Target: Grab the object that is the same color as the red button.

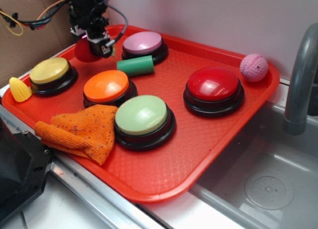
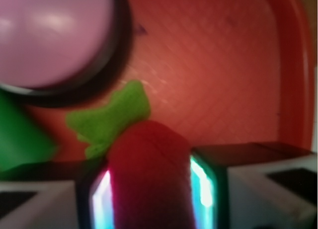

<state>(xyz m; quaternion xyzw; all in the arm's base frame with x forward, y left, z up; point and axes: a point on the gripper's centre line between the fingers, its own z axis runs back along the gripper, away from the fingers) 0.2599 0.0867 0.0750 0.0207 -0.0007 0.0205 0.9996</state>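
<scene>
Firstly, exterior view:
Tray: red tray [image 1: 164,174] lies on a counter just beside a sink [image 1: 258,184]; a grey faucet [image 1: 300,80] rises at the right.
Gripper: gripper [image 1: 95,46] is down at the tray's far left corner, just left of the pink button [image 1: 143,43].
Strawberry: a dark-red rounded shape [image 1: 83,51] shows at the fingertips, partly hidden by them; from this side it is hard to tell if it is gripped.
Red button: red button [image 1: 213,85] sits right of centre, well apart from the gripper.
Other buttons: orange button [image 1: 106,86], green button [image 1: 142,115], yellow button [image 1: 49,71].
Loose items: green cylinder [image 1: 135,66] lies on its side between the pink and orange buttons; pink ball [image 1: 254,67] on the far right rim; orange cloth [image 1: 84,132] over the near left edge; yellow toy corn [image 1: 20,90] at the left rim.

Wrist view (blurred):
Strawberry: strawberry [image 2: 149,174] sits between the two fingers [image 2: 94,199], green leafy top pointing away toward the pink button [image 2: 49,35].
Claw state: closed narrowly, both pads touching the strawberry's sides.
Cylinder: green edge [image 2: 22,137] at the left.
</scene>
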